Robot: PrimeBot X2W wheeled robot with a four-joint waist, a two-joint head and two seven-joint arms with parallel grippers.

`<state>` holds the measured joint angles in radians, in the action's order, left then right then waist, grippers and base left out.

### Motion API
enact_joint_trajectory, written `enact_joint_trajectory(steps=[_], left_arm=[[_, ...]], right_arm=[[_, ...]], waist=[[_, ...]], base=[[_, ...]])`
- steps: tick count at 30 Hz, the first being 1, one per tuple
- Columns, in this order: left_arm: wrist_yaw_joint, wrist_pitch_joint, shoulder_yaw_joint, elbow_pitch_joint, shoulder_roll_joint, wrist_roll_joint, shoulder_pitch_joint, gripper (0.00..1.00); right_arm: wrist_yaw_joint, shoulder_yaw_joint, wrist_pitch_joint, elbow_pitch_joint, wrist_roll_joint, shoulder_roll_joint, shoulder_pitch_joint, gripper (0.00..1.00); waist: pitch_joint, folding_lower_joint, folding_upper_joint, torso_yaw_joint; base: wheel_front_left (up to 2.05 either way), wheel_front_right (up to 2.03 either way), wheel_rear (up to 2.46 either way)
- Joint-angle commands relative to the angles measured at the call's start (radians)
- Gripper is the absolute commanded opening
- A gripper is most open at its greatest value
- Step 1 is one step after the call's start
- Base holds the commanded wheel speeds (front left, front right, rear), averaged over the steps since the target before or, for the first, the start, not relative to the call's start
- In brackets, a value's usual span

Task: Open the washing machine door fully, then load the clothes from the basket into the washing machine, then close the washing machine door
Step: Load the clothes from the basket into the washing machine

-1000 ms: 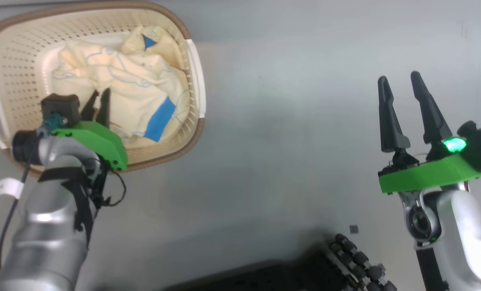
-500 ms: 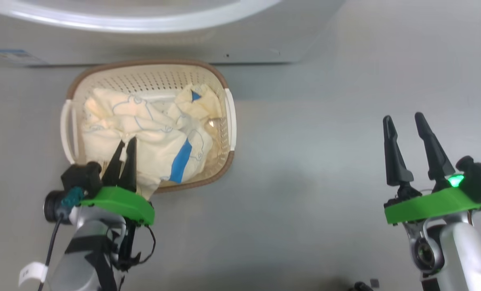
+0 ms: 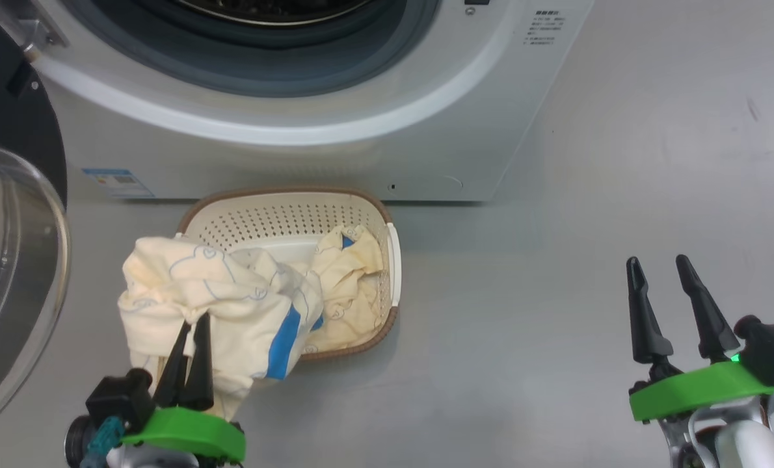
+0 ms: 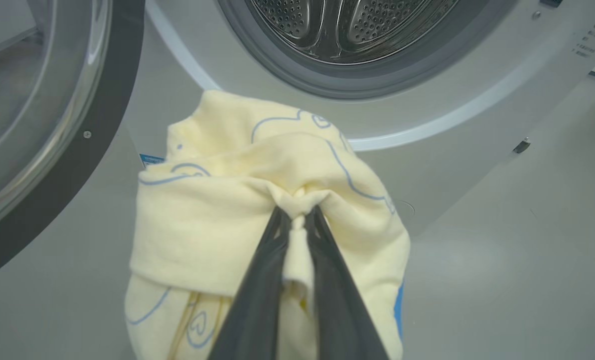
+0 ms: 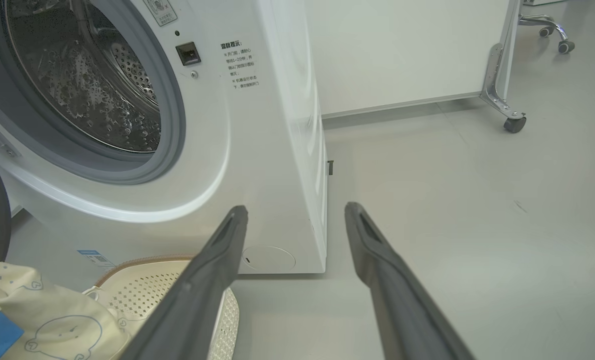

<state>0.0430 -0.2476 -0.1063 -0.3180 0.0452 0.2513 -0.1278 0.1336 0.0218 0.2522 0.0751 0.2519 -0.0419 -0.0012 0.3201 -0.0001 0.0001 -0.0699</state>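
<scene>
Two end effectors split the work unevenly. The left end effector is pinched narrow on a bunched fold of one garment from the clothes. In the left wrist view its fingers stand nearly together, with a twist of fabric squeezed between them. The cloth hangs as a loose bundle from that single pinch, raised over the near-left corner of the basket, which is why it hides that corner. I cannot tell whether its lower hem touches the rim. A second garment lies crumpled against the basket's right wall, so loading looks no more than half done.

The basket sits on the floor just in front of the washing machine, below the drum mouth, presumably to keep each carry short. The washing machine door is swung out to the left, leaving the steel drum and grey gasket unobstructed, so the opening step looks finished.

The right end effector hovers wide and empty over bare floor, well right of the basket and clear of the left arm's path.

Next, the bundle needs to rise over the lower lip of the opening and go far enough in that no trailing hem rests on the gasket, where it could foul the door at closing.
</scene>
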Motion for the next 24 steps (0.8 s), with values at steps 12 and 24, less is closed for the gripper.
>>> enact_joint_trajectory(steps=[12, 24], left_arm=[[-0.039, -0.014, 0.028, 0.172, 0.005, 0.03, 0.148, 0.0], [-0.064, -0.014, 0.039, 0.225, 0.005, 0.052, 0.233, 0.0]], right_arm=[[-0.003, 0.0, 0.01, -0.03, -0.026, -0.023, 0.082, 1.0], [-0.003, 0.015, 0.01, -0.037, -0.042, -0.027, 0.137, 1.0]], waist=[[-0.178, 0.0001, -0.0001, 0.04], [-0.253, 0.0001, -0.0001, 0.052]], base=[[0.0, 0.0, 0.0], [0.0, 0.0, 0.0]])
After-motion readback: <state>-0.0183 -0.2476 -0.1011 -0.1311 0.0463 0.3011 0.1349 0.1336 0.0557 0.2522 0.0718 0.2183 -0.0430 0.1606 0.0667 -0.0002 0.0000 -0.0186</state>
